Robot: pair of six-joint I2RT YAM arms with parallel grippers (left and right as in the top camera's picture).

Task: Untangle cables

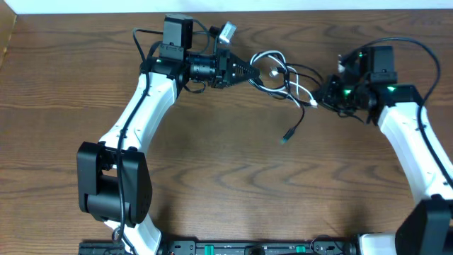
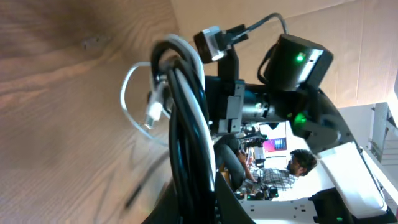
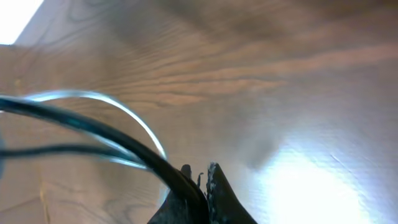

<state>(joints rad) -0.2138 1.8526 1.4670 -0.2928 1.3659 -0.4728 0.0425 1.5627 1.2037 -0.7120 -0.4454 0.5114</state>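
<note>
Reaching in from the left of the bench (image 1: 212, 177), my left arm (image 1: 138, 113) angles up toward the far edge. My left claw (image 1: 253, 69) is pinched tight on the cables (image 1: 277, 71), taking black and white strands together as one bundle. In my left wrist view, that bundle runs up the middle of the frame. The black cable (image 2: 185, 143) is thick and close to the lens, and the white cable (image 2: 202, 93) lies along its right side. A white loop bulges out to the left, and a white plug (image 2: 152, 112) hangs just beside the bundle, above the wood. From above, the tangle sits between my two claws near the far edge of the bench, its loops overlapping. One black strand drops away toward the middle of the bench and ends in a small plug (image 1: 286, 139) hanging above the wood. Right of the tangle, my right claw (image 3: 205, 180) is shut near the black cable, which comes in from the left and passes close to its closed tips. A pale loop of the white cable curves just behind it, and I cannot tell whether that loop touches the tips. My right arm (image 1: 417, 142) runs back to the right edge.
</note>
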